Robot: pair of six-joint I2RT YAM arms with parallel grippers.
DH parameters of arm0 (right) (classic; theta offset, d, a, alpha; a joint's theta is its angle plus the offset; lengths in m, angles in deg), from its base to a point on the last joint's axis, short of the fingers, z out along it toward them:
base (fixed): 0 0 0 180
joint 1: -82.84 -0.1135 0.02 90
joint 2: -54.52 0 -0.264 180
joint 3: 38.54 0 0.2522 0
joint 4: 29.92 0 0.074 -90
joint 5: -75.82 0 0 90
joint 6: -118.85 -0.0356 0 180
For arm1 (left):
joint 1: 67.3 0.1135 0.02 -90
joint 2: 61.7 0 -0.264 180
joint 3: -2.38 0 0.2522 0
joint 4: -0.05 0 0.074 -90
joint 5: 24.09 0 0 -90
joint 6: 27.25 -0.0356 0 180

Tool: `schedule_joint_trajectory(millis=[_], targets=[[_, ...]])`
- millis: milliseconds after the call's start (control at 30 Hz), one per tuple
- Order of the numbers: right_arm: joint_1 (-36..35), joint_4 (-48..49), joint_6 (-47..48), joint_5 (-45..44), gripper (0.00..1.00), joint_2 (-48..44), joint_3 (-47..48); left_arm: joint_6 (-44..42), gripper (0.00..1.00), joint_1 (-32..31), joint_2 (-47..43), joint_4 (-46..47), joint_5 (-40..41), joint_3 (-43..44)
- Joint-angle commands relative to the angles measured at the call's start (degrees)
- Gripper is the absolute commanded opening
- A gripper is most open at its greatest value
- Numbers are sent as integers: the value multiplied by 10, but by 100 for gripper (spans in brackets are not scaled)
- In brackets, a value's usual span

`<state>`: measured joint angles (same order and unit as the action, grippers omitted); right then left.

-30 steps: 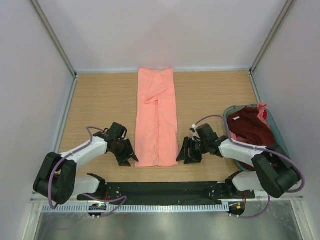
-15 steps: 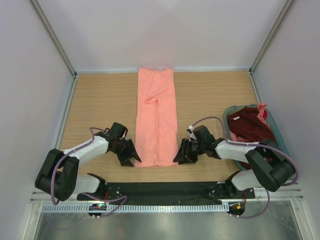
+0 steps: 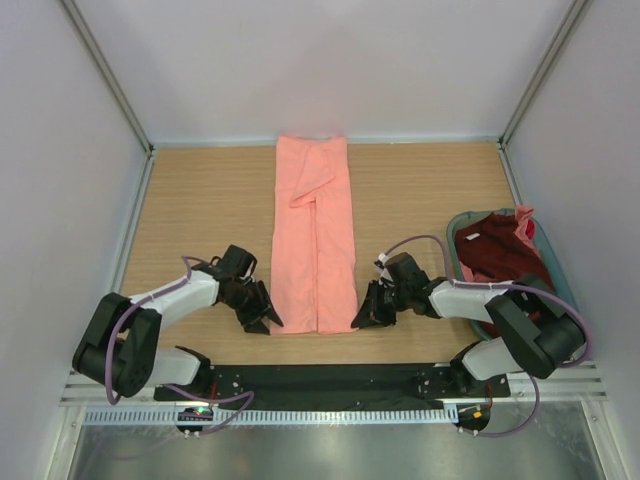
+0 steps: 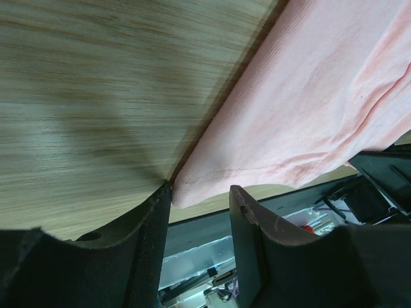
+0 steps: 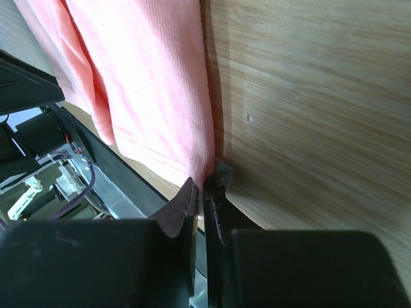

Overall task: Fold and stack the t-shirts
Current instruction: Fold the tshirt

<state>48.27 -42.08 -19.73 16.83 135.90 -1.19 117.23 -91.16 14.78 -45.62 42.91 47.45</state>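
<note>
From above, we see the left gripper [image 3: 262,322] and right gripper [image 3: 366,315] nearer than before to the salmon-pink t-shirt [image 3: 314,240], which lies flat on the bench [image 3: 200,200]. Left wrist: the gripper is spread around the shirt's hem corner. Right wrist: the gripper is pinching the shirt's edge.

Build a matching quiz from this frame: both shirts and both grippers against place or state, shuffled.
1 salmon t-shirt
2 maroon t-shirt
3 left gripper
4 right gripper

A in the basket
B open, a near shirt corner between its jaws
C lying as a long strip on the table
D pinched shut on a near shirt corner

Pairs: 1-C, 2-A, 3-B, 4-D
</note>
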Motion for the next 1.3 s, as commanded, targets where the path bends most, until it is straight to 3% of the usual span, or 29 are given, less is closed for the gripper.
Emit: schedule_joint_trajectory(millis=[0,167,233,333,833,1100,1233,1267], targets=[[-3,-22,16,-41,10,18,-6,-7,45,1,9,-33,94,-18],[-3,-26,17,-38,5,19,-3,1,47,0,9,-49,101,-16],[-4,-26,17,-35,4,18,-2,10,55,-2,-5,-70,113,-12],[-3,-27,19,-34,3,18,-1,22,58,-2,-30,-91,139,-4],[-3,-26,21,-25,1,31,11,20,45,-12,53,0,101,-12],[-3,-29,24,-23,1,33,16,2,22,-12,78,3,134,-4],[-4,-39,29,-24,1,31,20,-14,0,-12,85,-2,153,14],[-3,-42,30,-24,1,29,21,-17,0,-12,86,-4,157,18]])
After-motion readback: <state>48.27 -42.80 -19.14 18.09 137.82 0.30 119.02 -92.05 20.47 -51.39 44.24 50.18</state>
